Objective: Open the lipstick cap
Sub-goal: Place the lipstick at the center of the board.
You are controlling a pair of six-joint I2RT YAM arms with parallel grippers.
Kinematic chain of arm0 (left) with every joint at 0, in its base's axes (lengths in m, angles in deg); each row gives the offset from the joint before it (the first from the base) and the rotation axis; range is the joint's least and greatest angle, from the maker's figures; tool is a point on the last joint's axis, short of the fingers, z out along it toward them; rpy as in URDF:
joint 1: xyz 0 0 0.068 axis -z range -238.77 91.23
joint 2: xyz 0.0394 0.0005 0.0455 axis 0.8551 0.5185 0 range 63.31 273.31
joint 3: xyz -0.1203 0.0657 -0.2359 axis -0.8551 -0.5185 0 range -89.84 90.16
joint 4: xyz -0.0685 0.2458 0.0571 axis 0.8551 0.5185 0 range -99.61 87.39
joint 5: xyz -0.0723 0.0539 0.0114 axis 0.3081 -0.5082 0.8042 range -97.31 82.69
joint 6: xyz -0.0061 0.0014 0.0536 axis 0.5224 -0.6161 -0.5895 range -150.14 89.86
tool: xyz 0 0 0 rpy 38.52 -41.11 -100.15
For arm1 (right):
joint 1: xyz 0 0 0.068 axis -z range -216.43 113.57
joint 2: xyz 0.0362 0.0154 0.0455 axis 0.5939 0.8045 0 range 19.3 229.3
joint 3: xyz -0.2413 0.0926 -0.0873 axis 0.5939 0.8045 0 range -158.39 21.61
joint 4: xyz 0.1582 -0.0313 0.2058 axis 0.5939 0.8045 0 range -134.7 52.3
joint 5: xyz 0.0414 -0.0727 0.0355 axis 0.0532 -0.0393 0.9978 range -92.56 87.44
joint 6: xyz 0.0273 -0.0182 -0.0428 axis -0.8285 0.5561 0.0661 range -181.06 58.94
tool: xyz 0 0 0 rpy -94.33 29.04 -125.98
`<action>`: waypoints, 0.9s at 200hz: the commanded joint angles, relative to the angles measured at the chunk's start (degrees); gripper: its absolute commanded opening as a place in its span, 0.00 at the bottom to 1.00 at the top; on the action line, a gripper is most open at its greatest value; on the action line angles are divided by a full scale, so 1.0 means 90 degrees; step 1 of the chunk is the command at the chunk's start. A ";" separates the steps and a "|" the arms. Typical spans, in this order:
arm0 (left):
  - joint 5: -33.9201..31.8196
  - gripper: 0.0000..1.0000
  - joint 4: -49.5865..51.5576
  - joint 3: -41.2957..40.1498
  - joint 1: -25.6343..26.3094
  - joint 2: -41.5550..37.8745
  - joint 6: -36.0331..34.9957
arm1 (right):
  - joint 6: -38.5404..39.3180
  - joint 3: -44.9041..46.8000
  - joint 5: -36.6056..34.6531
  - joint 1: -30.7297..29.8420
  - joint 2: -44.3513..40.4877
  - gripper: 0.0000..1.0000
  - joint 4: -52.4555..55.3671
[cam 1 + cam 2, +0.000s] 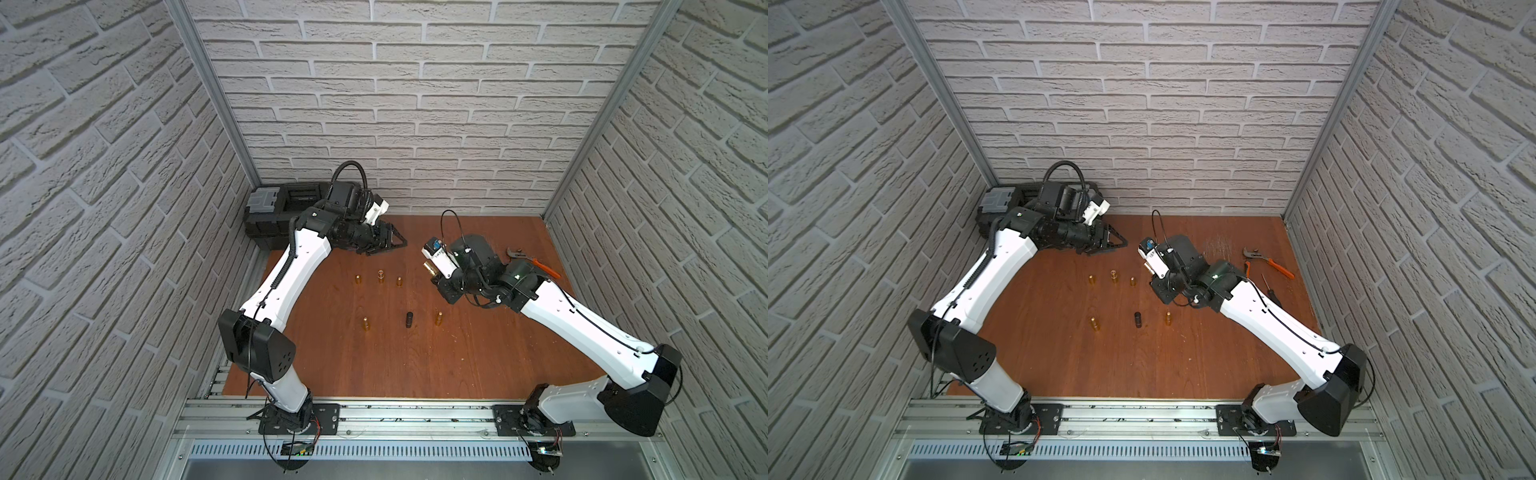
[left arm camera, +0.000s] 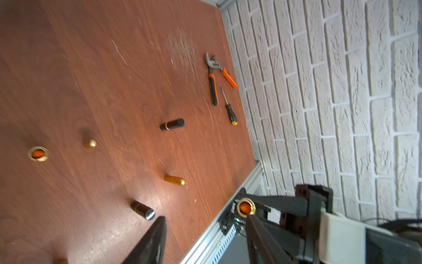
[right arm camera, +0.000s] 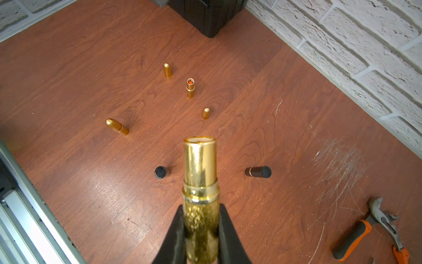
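My right gripper (image 3: 201,206) is shut on the textured base of a gold lipstick (image 3: 199,164), held above the wooden table (image 1: 415,365). The tube carries no cap, and its open end shows orange lipstick (image 2: 245,206) in the left wrist view. In a top view the held lipstick (image 1: 430,270) points towards my left gripper (image 1: 392,243), which hovers a short way off near the back. My left gripper (image 2: 205,217) is open with nothing between its fingers. I cannot tell which of the gold pieces on the table is its cap.
Several gold rounded pieces (image 1: 358,279) and an uncapped gold lipstick (image 1: 380,275) stand mid-table, with a black lipstick (image 1: 409,321) nearer the front. A black toolbox (image 1: 282,212) fills the back left corner. Orange-handled pliers (image 1: 536,259) and a screwdriver (image 1: 1268,286) lie at the right.
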 commanded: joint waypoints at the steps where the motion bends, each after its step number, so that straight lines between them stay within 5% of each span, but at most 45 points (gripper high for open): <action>1: 0.0499 0.57 0.0051 -0.0350 0.0054 -0.0201 -0.0029 | -0.0061 -0.0319 0.0314 0.0014 0.0107 0.03 -0.0373; 180: 0.0914 0.51 -0.0154 -0.0163 0.0397 0.0391 -0.0239 | 0.0002 -0.0616 0.0567 -0.0032 0.0588 0.03 -0.0384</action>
